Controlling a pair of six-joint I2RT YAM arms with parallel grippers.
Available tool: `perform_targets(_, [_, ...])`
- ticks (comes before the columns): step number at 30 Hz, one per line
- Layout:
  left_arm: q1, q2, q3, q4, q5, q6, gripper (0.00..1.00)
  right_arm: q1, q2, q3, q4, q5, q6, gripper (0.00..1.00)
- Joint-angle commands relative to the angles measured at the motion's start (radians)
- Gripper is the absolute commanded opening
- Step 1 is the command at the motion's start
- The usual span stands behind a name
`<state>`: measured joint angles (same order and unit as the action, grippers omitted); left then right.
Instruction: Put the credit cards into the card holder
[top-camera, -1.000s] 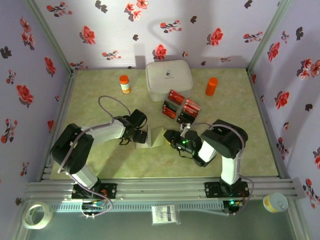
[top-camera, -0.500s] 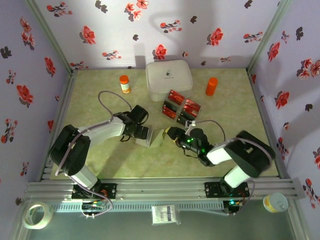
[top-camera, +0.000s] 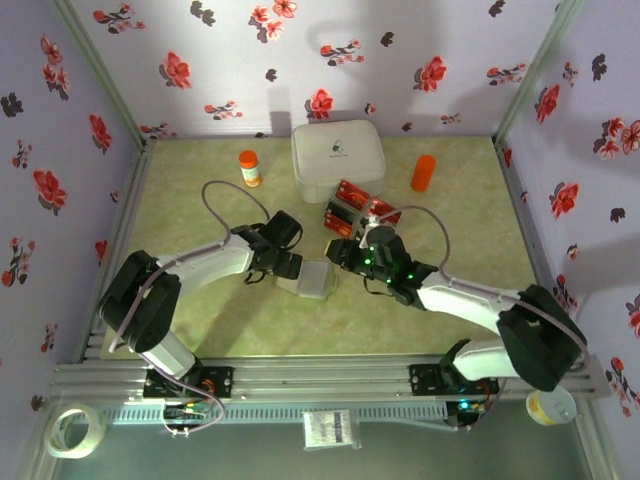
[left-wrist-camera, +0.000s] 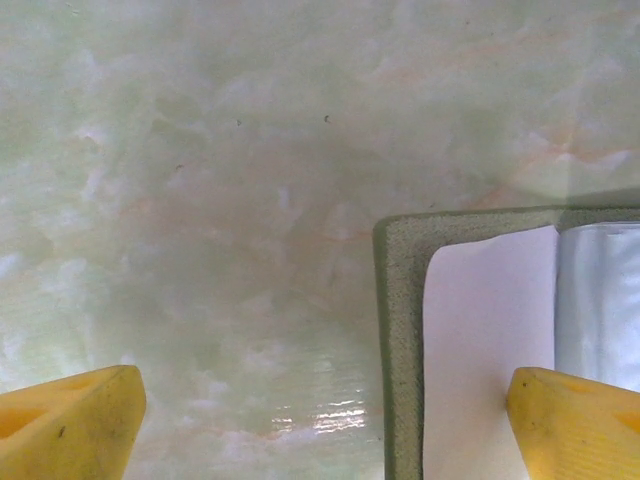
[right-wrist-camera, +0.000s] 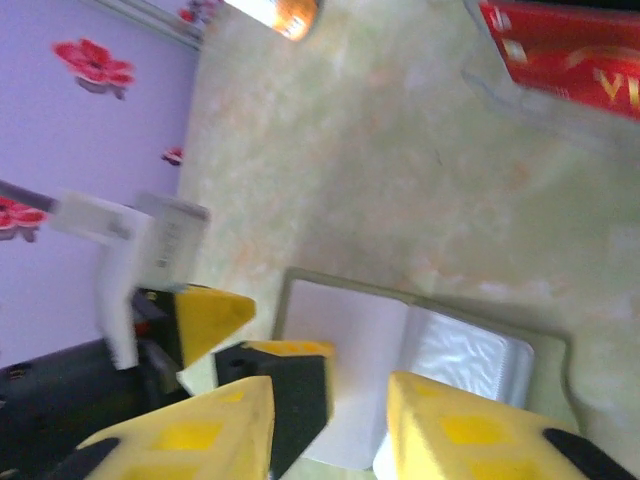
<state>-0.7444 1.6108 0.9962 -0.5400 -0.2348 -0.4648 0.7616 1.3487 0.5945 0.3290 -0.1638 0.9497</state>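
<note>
The card holder (top-camera: 316, 280) lies open and flat on the table, pale grey inside up, between the two grippers. Its olive rim (left-wrist-camera: 400, 300) and clear pocket page (right-wrist-camera: 465, 355) show in the wrist views. My left gripper (top-camera: 291, 268) is open wide at the holder's left edge, one fingertip (left-wrist-camera: 575, 420) over the pale page and the other (left-wrist-camera: 65, 420) over bare table. My right gripper (top-camera: 342, 252) hovers just right of the holder, open, its fingers (right-wrist-camera: 470, 425) holding nothing. The credit cards (top-camera: 362, 212), red and dark, sit in a clear tray behind it; several red cards show.
A big white box (top-camera: 338, 158) stands at the back centre. An orange-capped bottle (top-camera: 249, 167) is to its left and an orange bottle (top-camera: 424, 172) to its right. Flowered walls enclose the table on three sides.
The card holder stood half folded like a tent; now it lies flat and open. My right arm has stretched out and its gripper has moved back towards the cards. The left gripper has hardly moved.
</note>
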Motion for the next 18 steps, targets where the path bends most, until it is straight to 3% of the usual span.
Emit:
perform_targets(1, [-0.013, -0.032, 0.0, -0.024, 0.0, -0.022, 0.93, 0.039, 0.081, 0.058, -0.029, -0.033, -0.024, 0.27])
perform_targets(9, [-0.02, -0.061, -0.041, -0.013, -0.005, -0.046, 0.93, 0.093, 0.274, 0.104, 0.05, -0.029, -0.004, 0.14])
perform_targets(18, [-0.019, -0.084, -0.126, 0.023, -0.044, -0.071, 0.93, 0.083, 0.321, 0.043, 0.049, 0.017, -0.044, 0.07])
